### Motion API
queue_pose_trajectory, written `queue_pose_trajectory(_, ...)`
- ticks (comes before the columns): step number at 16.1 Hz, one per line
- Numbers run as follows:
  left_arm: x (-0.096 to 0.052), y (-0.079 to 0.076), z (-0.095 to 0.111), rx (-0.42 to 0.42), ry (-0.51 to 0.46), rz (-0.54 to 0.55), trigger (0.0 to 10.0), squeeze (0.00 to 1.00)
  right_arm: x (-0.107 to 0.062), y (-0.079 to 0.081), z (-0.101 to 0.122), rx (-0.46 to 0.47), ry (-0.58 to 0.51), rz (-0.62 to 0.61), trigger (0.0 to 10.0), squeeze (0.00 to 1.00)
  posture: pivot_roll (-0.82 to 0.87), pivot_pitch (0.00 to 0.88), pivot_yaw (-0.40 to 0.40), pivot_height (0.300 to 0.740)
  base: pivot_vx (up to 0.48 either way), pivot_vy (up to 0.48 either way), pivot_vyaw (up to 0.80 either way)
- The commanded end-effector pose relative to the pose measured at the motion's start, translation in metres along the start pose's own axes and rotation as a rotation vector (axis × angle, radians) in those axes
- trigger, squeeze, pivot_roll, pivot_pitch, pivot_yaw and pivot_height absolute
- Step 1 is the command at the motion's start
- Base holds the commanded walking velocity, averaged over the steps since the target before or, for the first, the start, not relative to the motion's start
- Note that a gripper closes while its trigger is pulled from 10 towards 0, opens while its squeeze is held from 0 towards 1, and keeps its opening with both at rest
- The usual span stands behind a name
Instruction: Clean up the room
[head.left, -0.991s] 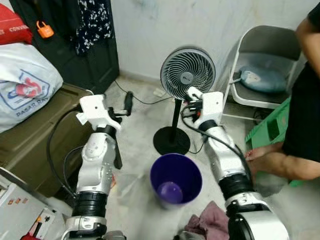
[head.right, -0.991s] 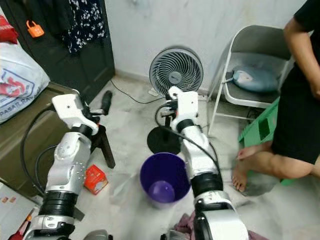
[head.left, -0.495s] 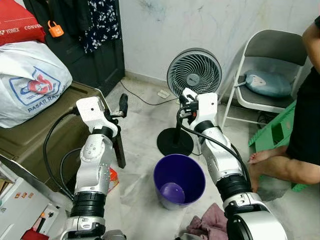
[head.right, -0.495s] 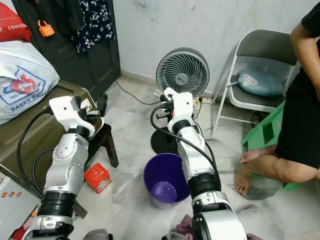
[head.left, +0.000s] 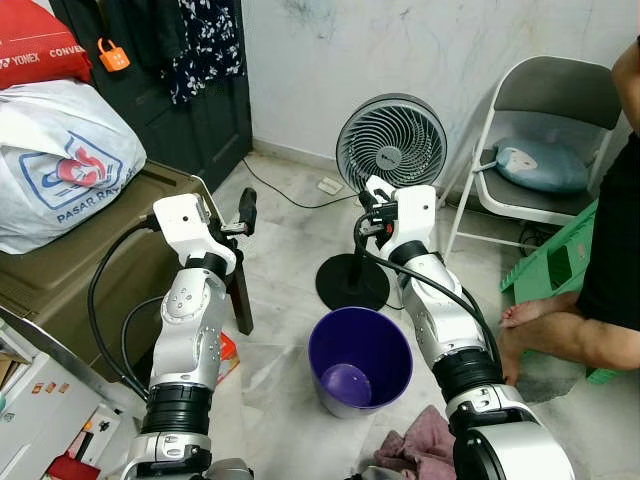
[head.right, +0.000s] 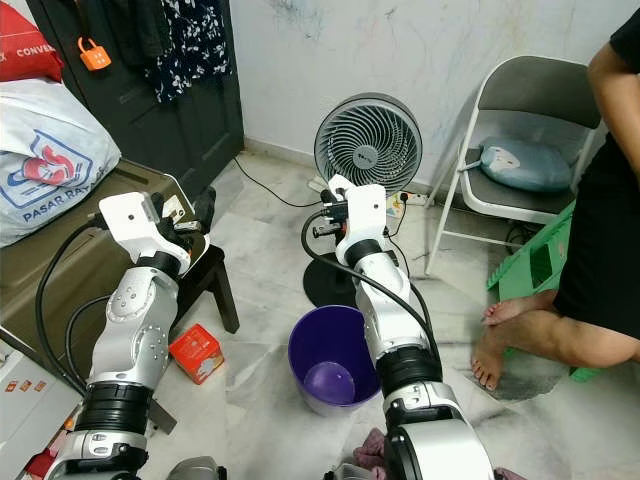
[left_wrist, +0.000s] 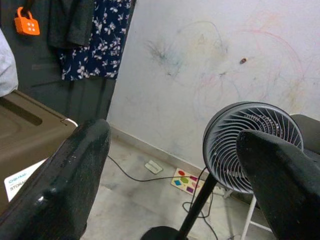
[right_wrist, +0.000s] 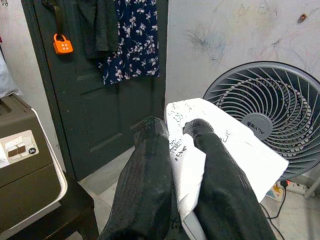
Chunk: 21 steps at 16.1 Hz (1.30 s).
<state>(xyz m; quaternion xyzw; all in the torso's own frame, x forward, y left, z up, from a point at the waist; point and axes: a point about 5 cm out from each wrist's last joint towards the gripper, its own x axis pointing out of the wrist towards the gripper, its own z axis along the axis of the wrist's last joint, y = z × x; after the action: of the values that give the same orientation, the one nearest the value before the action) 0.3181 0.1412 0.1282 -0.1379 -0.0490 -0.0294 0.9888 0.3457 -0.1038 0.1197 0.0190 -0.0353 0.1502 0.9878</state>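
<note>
Judging by the floor, the tidying looks far from finished: a pink cloth (head.left: 420, 445) lies at the robot's feet and a small red box (head.right: 196, 352) sits near the stool (head.right: 212, 275), while the purple bin (head.left: 360, 358) looks empty. One piece of litter is in hand. The right gripper (right_wrist: 175, 150), raised in front of the fan (head.left: 391, 143) and beyond the bin rather than over it, is pinched on a crumpled white paper (right_wrist: 225, 145) with scribbled writing. The left gripper (left_wrist: 170, 165) is spread wide, holding nothing.
</note>
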Motion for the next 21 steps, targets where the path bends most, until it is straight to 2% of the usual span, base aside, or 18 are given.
queue_pose_trajectory(1,0.003,-0.0035,0.0018,0.0,0.001,-0.008,10.0,0.0,0.0025,-0.0036,0.0038,0.006,-0.008,-0.016,10.0,0.0,0.02,0.0,-0.037,0.74,0.0,0.0,0.0)
queue_pose_trajectory(8,0.0037,-0.0039,0.0026,0.007,-0.001,-0.012,10.0,0.0,0.0032,-0.0043,0.0044,0.01,-0.009,-0.022,10.0,0.0,0.02,0.0,-0.034,0.74,0.0,0.0,-0.43)
queue_pose_trajectory(21,0.0041,-0.0046,0.0026,-0.004,-0.003,-0.017,10.0,0.0,0.0038,-0.0048,0.0046,0.011,-0.011,-0.023,10.0,0.0,0.02,0.0,-0.034,0.74,0.0,0.0,0.0)
